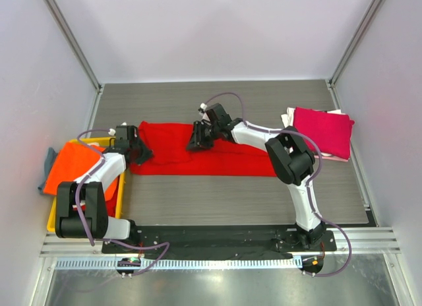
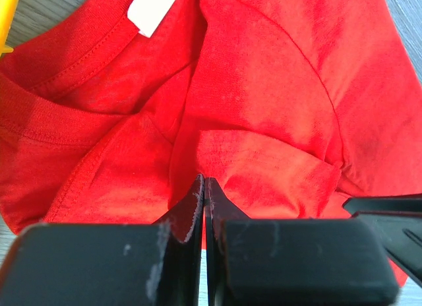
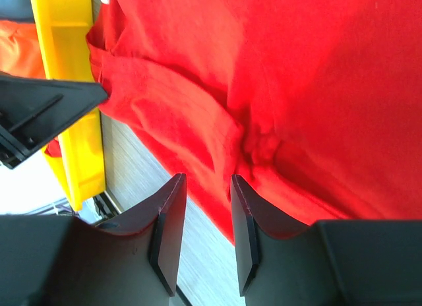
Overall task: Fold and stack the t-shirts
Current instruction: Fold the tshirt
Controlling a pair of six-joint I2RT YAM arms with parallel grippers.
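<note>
At nine o'clock on the table (image 1: 231, 200), the yellow crate (image 1: 53, 220) holds an orange t-shirt (image 1: 79, 164). Just at its three o'clock, my left claw (image 2: 201, 184) is pressed together at the collar end of the red t-shirt (image 1: 217, 157); whether cloth is pinched I cannot tell. That shirt lies spread across the middle. My right claw (image 3: 208, 181) hangs over its middle, fingers apart above the cloth. At three o'clock a folded pink t-shirt (image 1: 323, 131) lies on a white one (image 1: 290, 115).
</note>
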